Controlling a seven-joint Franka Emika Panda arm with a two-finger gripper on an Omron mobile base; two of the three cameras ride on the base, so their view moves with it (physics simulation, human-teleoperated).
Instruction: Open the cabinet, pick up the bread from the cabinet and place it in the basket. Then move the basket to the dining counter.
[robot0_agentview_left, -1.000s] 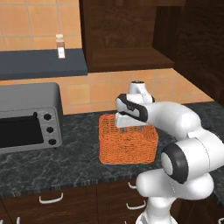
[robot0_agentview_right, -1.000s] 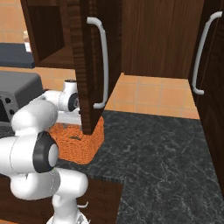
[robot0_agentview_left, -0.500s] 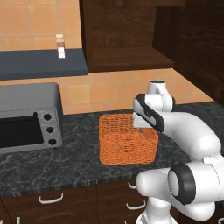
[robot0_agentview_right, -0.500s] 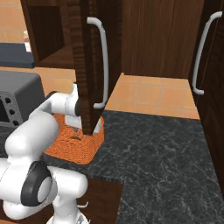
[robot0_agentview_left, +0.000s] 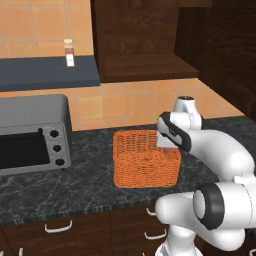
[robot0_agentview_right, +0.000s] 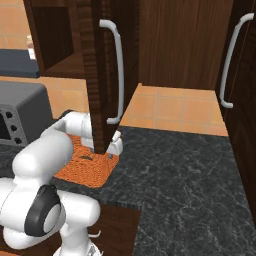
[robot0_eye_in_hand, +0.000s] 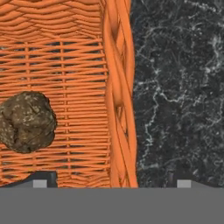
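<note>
Bread (robot0_eye_in_hand: 27, 121) lies inside the basket (robot0_eye_in_hand: 117, 87), unmarked; the gripper (robot0_eye_in_hand: 109, 183) stands wide, fingers straddling the basket's wall, holding nothing.

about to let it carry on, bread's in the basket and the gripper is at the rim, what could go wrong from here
1. The fingertips straddle the basket wall, so a thin-rim grip may tilt it when lifted, and the loose bread could roll.
2. The open cabinet door partly hides the gripper in the right base view; a poor grip might be harder to see there.
3. The toaster oven stands close beside the basket, limiting sideways swing.
</note>
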